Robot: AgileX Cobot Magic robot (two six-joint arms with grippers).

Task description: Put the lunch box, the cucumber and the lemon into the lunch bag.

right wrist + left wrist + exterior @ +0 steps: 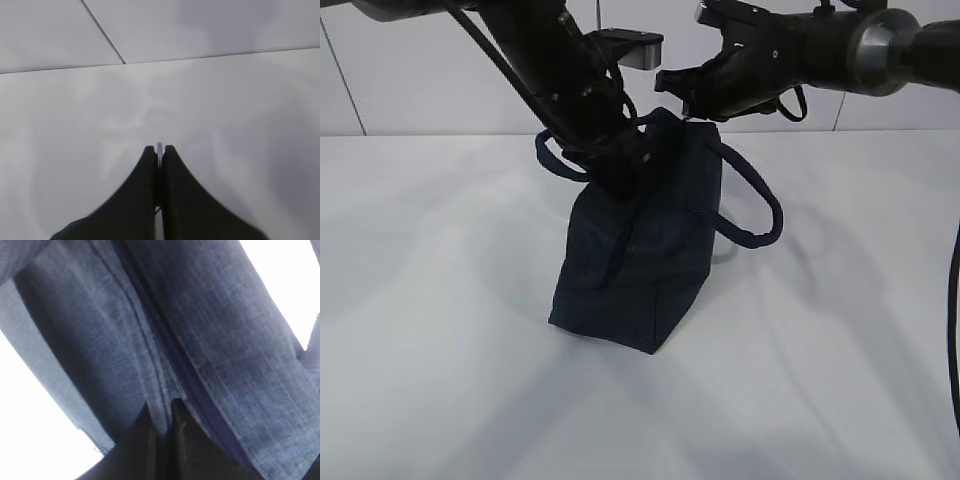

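Lunch bag stands upright on the white table, about centre of the exterior view, top end raised toward 12 o'clock, one loop handle drooping out at 3 o'clock, the other at 10 o'clock. Judgement: soft fabric, light, no stiffness in the walls; it sags and twists where pulled, so one hold has to anchor the cloth while the other works the zipper. Best holds look to be the seam fabric beside the zipper and the ring pull, not the handles, which would only swing. Left gripper: arm comes down steeply from 11 o'clock onto the bag's upper left shoulder, jaws closed on a fold of fabric just beside the zipper line. Right gripper: arm nearly level, reaching in from 3 o'clock to the bag's top edge, jaws pressed together on a thin silvery sliver, probably the ring pull; too small to be sure. Lunch box, cucumber, lemon: not visible in any view; whether inside the bag, cannot tell.
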